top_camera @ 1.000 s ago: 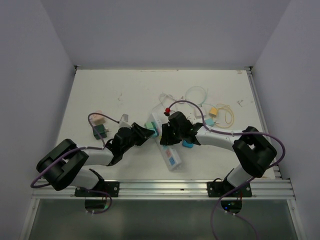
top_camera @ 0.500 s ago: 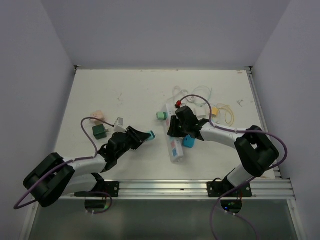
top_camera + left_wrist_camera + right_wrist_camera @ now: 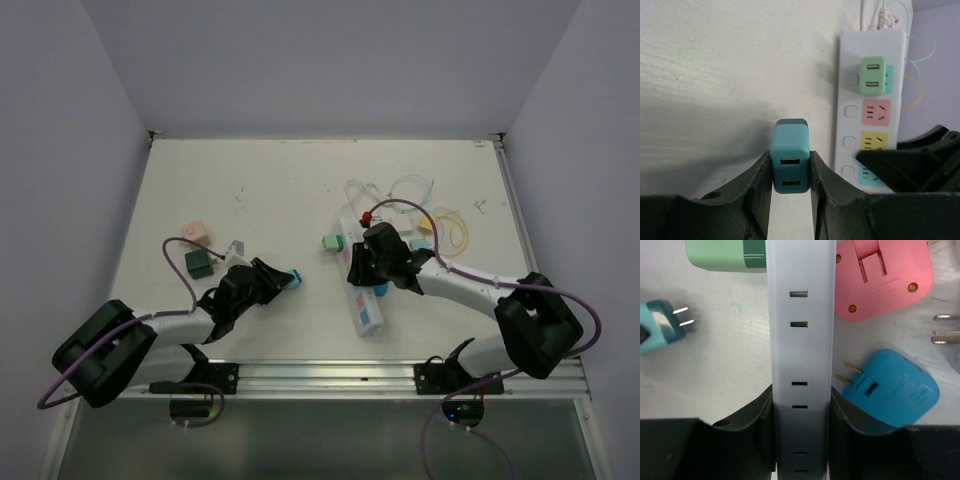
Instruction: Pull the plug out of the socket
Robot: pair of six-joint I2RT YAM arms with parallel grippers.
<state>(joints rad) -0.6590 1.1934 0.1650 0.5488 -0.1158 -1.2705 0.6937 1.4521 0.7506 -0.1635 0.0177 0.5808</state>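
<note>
The socket, a long white power strip (image 3: 366, 300), lies right of the table's middle. My right gripper (image 3: 366, 268) is shut across its body, seen side-on in the right wrist view (image 3: 800, 340) between the fingers (image 3: 765, 415). A light green plug (image 3: 331, 243) is still seated in the strip, and it also shows in the left wrist view (image 3: 873, 75). My left gripper (image 3: 283, 282) is shut on a teal plug (image 3: 296, 277), held clear of the strip to its left. The teal plug (image 3: 789, 162) sits between the fingers, and its bare prongs (image 3: 682, 316) are visible.
A pink adapter (image 3: 885, 275) and a blue adapter (image 3: 897, 390) lie loose right of the strip. A dark green cube (image 3: 199, 263) and a pink cube (image 3: 197, 231) sit at the left. White cord (image 3: 385, 190) and yellow cable (image 3: 452, 228) coil behind the strip.
The teal plug has come out of the strip and moved left in my left gripper. My right gripper has carried the strip rightward and a little nearer.
</note>
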